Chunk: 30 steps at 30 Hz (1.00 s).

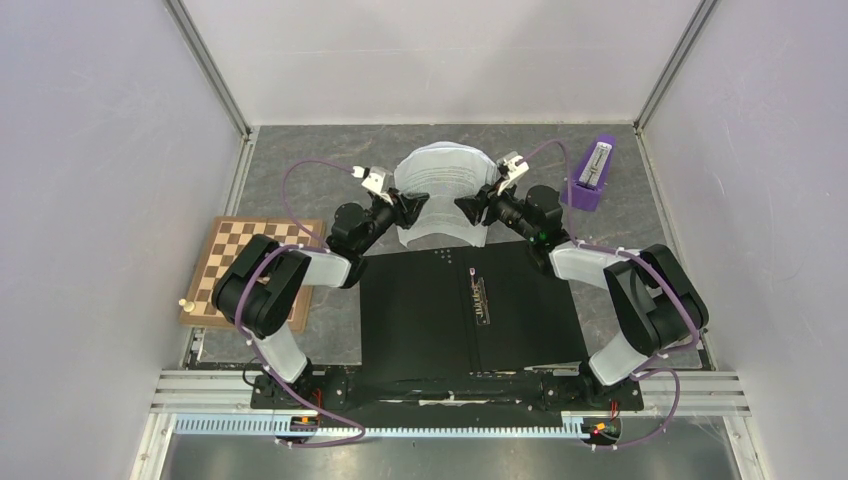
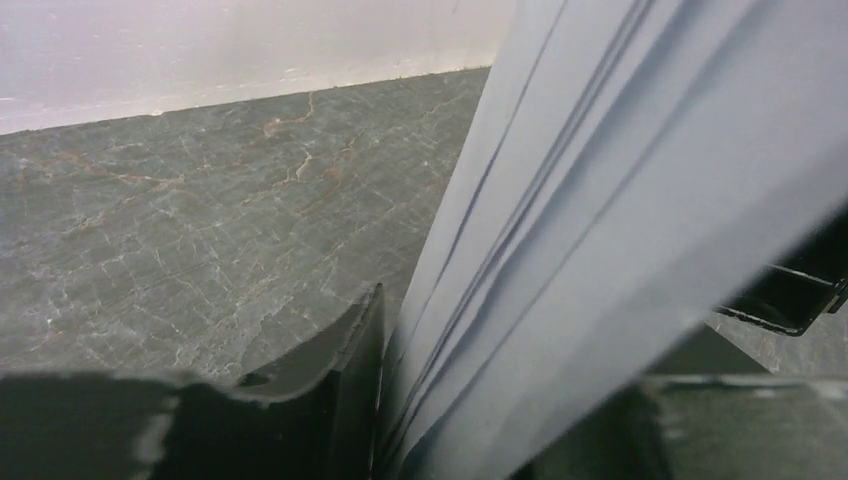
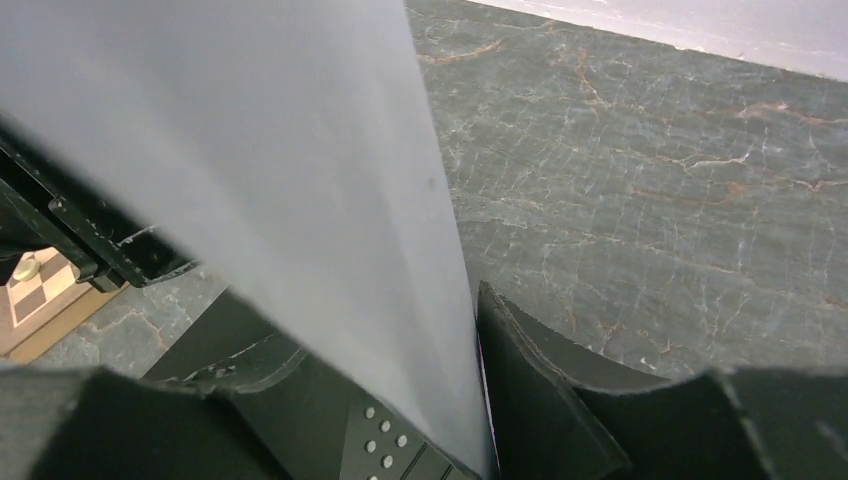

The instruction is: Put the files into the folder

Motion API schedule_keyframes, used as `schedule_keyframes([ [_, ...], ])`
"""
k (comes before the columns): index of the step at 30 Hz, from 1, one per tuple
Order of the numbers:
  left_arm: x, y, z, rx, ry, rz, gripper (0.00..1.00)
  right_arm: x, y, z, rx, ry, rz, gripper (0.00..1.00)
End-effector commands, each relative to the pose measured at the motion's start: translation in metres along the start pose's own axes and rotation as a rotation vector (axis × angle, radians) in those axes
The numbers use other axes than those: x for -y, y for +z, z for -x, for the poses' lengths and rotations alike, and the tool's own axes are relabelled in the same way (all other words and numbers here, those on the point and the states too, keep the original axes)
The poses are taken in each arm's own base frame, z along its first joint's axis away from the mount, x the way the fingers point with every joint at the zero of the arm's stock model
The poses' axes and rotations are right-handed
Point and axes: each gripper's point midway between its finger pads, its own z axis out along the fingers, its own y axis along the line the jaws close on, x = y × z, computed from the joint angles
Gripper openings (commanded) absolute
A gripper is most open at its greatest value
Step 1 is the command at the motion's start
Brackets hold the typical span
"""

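The folder (image 1: 430, 310) lies open on the table, black inside up, with its metal spine clip (image 1: 482, 296) in the middle. The files (image 1: 443, 190), a stack of white printed sheets, hang bowed just beyond the folder's far edge. My left gripper (image 1: 408, 209) is shut on the stack's left edge and my right gripper (image 1: 476, 208) is shut on its right edge. In the left wrist view the sheets (image 2: 600, 230) fan out between my fingers. In the right wrist view the sheets (image 3: 300, 170) fill the left side above the folder's black edge (image 3: 390, 440).
A checkered wooden chessboard (image 1: 240, 268) lies at the left with a small pale piece (image 1: 183, 302) at its near corner. A purple holder (image 1: 591, 172) stands at the back right. White walls enclose the grey marbled table (image 1: 320, 190).
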Motion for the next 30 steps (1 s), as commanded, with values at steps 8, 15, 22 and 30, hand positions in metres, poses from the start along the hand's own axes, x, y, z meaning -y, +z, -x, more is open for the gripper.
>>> schedule_keyframes([
  [8,0.001,-0.007,0.017,0.062,0.05,0.015,0.52,-0.019,-0.007,0.024,0.083,-0.009,0.081,0.49],
  [15,0.004,-0.005,0.024,0.049,0.049,-0.041,0.71,-0.024,-0.007,0.021,0.074,-0.017,0.115,0.49],
  [22,0.015,-0.003,0.02,0.01,0.064,-0.126,0.78,-0.029,-0.012,0.022,0.091,-0.041,0.14,0.49],
  [30,0.006,-0.015,0.037,0.046,0.096,-0.115,0.8,-0.03,-0.016,0.02,0.096,-0.044,0.154,0.5],
])
